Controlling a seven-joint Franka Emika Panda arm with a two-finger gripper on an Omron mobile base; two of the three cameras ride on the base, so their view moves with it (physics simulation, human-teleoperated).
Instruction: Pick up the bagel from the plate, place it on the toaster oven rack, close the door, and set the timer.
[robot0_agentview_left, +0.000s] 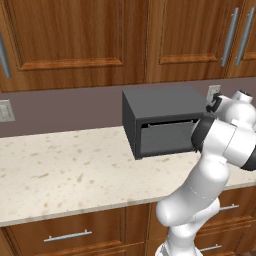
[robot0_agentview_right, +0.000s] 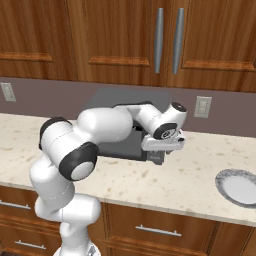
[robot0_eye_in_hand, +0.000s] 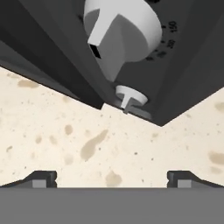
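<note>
The dark grey toaster oven (robot0_agentview_left: 155, 107) stands at the back of the counter. Its door (robot0_agentview_left: 165, 139) lies flat against the front, and faint bars of the toaster oven rack (robot0_agentview_left: 167, 131) show through the pane. My gripper (robot0_agentview_right: 159, 156) hangs at the oven's front right, just off the knob panel (robot0_eye_in_hand: 183, 65). In the hand view a large white knob (robot0_eye_in_hand: 120, 30) and a smaller one (robot0_eye_in_hand: 130, 97) sit close ahead. The gripper (robot0_eye_in_hand: 111, 177) is open and holds nothing. The plate (robot0_agentview_right: 235, 175) lies bare at the right. The bagel is out of view.
Speckled beige counter (robot0_agentview_left: 65, 165) stretches left of the oven. Wooden wall cabinets (robot0_agentview_left: 75, 40) hang above. Wall outlets (robot0_agentview_right: 202, 106) sit on the backsplash, and drawers (robot0_agentview_left: 65, 235) run below the counter edge. My own arm (robot0_agentview_right: 100, 130) crosses in front of the oven.
</note>
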